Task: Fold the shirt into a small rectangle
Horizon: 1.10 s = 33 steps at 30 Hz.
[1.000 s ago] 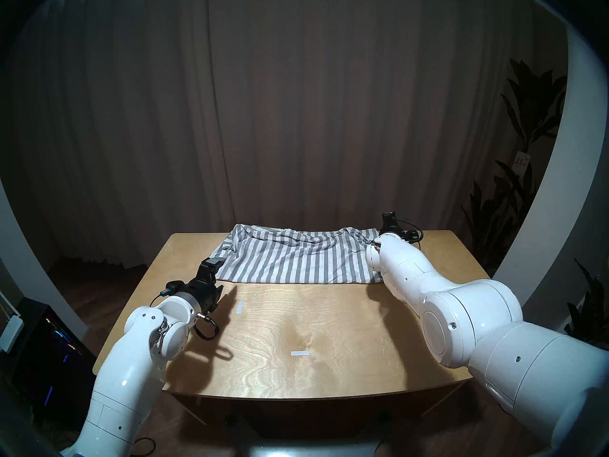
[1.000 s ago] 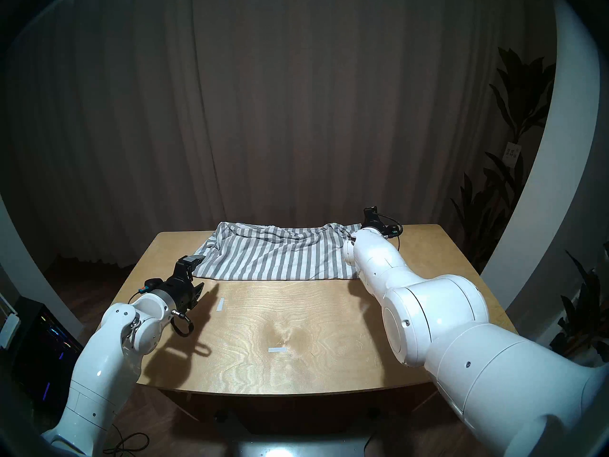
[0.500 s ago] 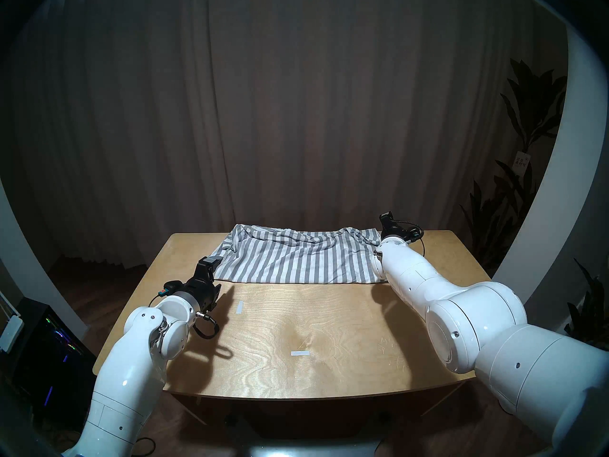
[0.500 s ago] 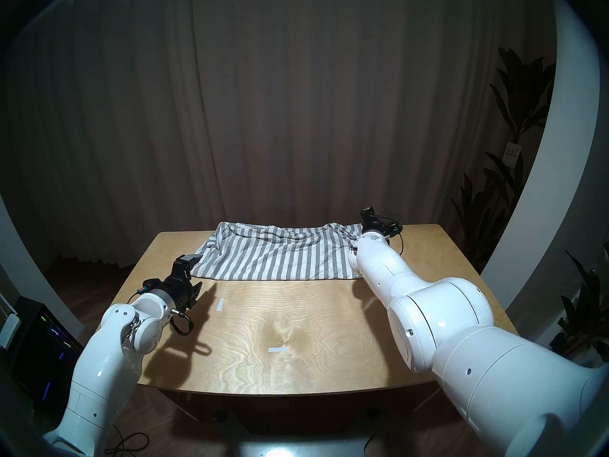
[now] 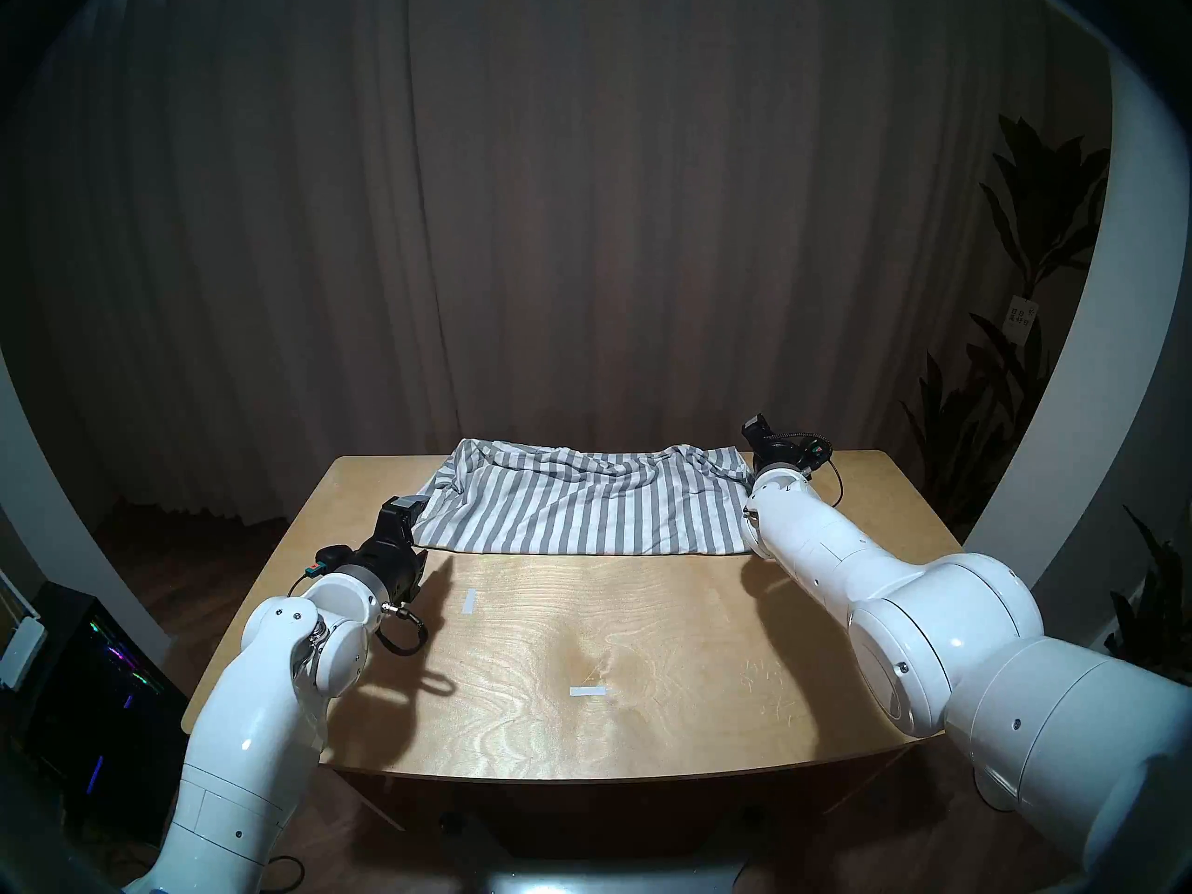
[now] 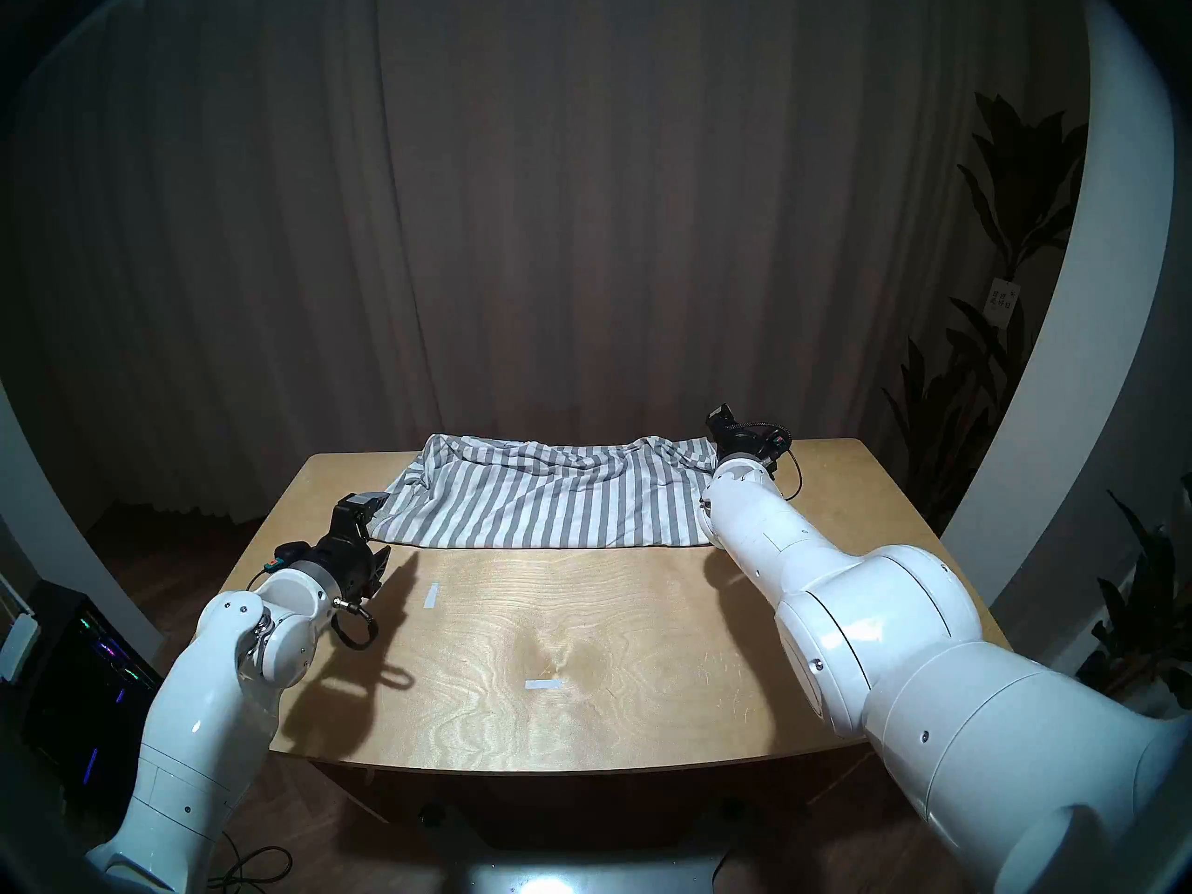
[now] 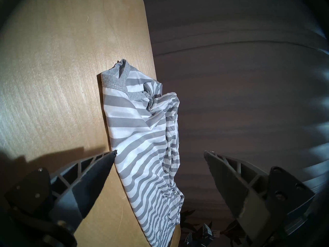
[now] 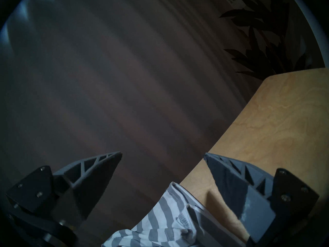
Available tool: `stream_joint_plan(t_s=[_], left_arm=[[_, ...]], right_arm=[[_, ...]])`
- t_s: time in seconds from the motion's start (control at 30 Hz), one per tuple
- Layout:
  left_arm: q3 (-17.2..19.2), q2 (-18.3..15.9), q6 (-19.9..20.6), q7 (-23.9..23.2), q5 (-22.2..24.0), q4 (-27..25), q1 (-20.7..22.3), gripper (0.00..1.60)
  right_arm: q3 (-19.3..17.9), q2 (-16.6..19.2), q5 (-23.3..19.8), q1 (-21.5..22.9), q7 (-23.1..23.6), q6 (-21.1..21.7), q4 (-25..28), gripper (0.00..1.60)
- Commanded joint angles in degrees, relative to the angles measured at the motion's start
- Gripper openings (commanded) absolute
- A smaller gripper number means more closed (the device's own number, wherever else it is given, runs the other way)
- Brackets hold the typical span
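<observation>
The grey-and-white striped shirt (image 5: 580,505) (image 6: 548,505) lies crumpled and roughly flat along the far half of the wooden table (image 5: 645,647). My left gripper (image 5: 418,531) (image 7: 160,152) is open just off the shirt's near-left corner, holding nothing. In the left wrist view the shirt (image 7: 142,143) runs away between the fingers, with a grey ribbed band (image 7: 115,80) at its near end. My right gripper (image 8: 162,154) is open over the table's far edge. The shirt's far-right corner (image 8: 160,223) lies loose below its fingers. In the head views my right wrist (image 5: 780,451) partly hides those fingers.
Two white tape marks (image 5: 469,601) (image 5: 588,691) lie on the bare near half of the table. A dark curtain hangs behind the far edge. A plant (image 5: 1006,389) stands at the right and a dark lit case (image 5: 97,680) on the floor at the left.
My right forearm has swung to the right, uncovering the shirt's right edge. The left gripper has shifted slightly left. Both grippers stayed open and the shirt has not moved.
</observation>
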<state>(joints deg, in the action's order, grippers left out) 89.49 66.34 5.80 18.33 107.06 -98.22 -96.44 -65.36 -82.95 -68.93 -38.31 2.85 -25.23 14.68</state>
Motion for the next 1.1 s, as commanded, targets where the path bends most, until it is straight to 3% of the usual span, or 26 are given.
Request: stream_joint_plan(t_s=[0.0,1.07], left_arm=[[0.2,-0.3,-0.5,0.3,-0.6,-0.8,2.1,1.6],[-3.0,-0.8,-2.3,7.4,-4.9,3.8,6.4,1.6]], right_arm=[[3.0,1.4,3.2,0.9,2.1,-0.6,1.5,1.6],[13.8,6.1,13.5,-1.0,8.8,-1.2,3.3,1.6]])
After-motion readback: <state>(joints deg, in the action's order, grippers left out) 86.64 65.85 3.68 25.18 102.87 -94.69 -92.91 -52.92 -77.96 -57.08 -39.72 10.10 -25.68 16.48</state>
